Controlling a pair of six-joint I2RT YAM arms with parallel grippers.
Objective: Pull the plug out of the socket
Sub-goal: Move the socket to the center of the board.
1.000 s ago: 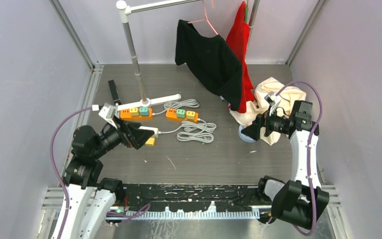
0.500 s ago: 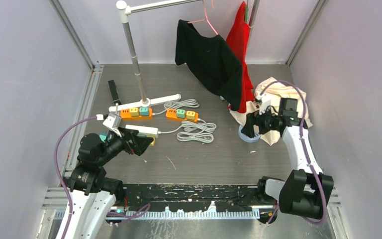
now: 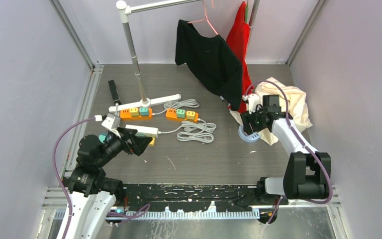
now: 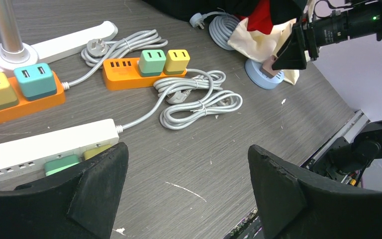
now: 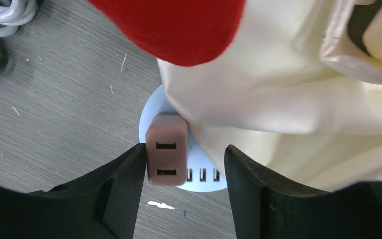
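Plug (image 5: 166, 155) is seen in dull brown on a pale blue round socket (image 5: 151, 104), lower centre. Cream cloth (image 5: 288, 99) noted at right, red garment (image 5: 179, 20) at top; table (image 5: 54, 99) is grained grey.

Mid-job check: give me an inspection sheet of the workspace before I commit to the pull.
Surface: grey table, small white scraps.
Job's things: brown plug seated in round blue socket; cream cloth overlaps the socket.
Clutter: white power strip, two orange strips, all with plugs.
Grippers: right gripper fingers straddle the brown plug, one side gapped; left gripper open, empty.
Cables: grey cords coiled mid-table.
Surroundings: clothes rack with black garment and red garment; enclosure walls.
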